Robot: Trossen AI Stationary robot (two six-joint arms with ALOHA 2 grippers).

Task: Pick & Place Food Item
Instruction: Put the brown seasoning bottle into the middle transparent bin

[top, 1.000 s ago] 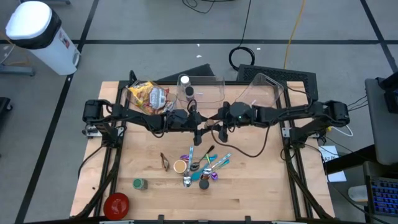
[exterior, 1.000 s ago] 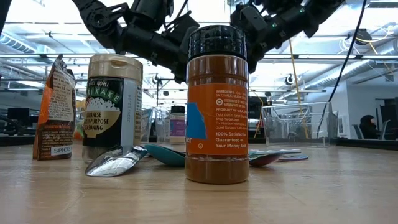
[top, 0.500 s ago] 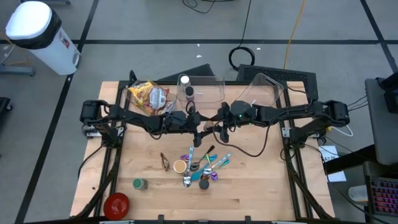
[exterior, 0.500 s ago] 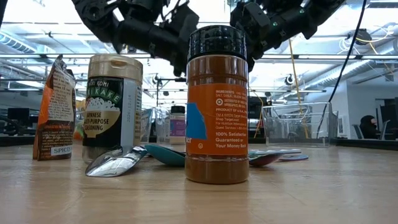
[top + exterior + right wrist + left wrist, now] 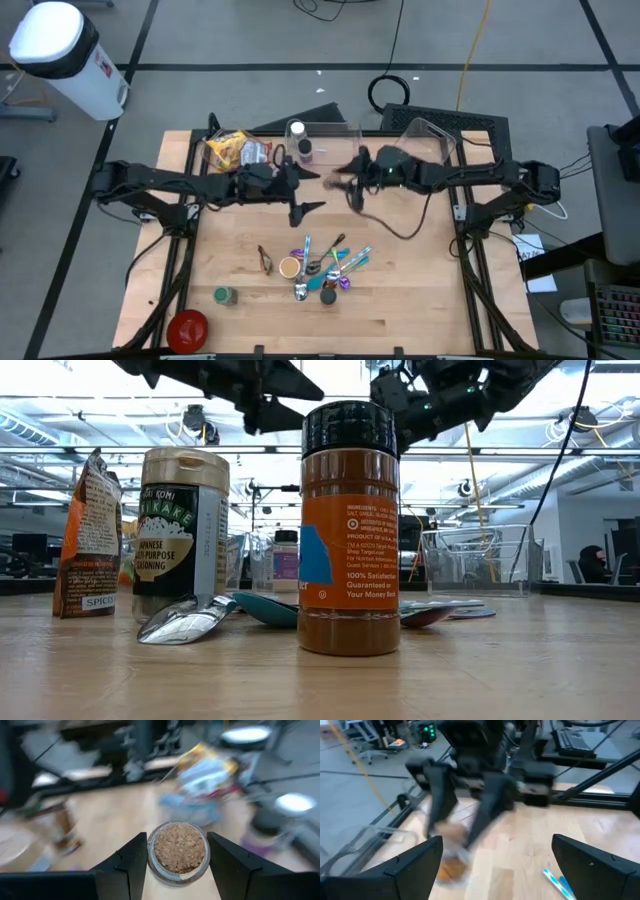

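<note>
My right gripper (image 5: 348, 183) hangs over the table's far middle, shut on a small glass jar with a cork top (image 5: 180, 851). My left gripper (image 5: 306, 192) is just to its left, empty, its fingers wide apart (image 5: 495, 845). An orange spice bottle with a black cap (image 5: 350, 525), a furikake jar (image 5: 185, 535) and a spice pouch (image 5: 90, 535) stand upright on their bases on the table's near part. My right gripper pinches the jar between its two fingers, one on each side of the jar's wall (image 5: 151, 857) just below the cork top. The cork top faces back toward the wrist. The jar is lifted clear of the table.
Several coloured spoons lie mid-table. A red lid (image 5: 187, 328) and a green-topped jar (image 5: 225, 295) sit near left. Clear bins (image 5: 420, 145) stand along the far edge, one holding a snack bag (image 5: 237, 152).
The two grippers, close together over the table's middle a second ago, have parted. My left gripper has drawn back toward the table's left edge. My right gripper has gone a little toward the far edge with the jar, moving fast.
</note>
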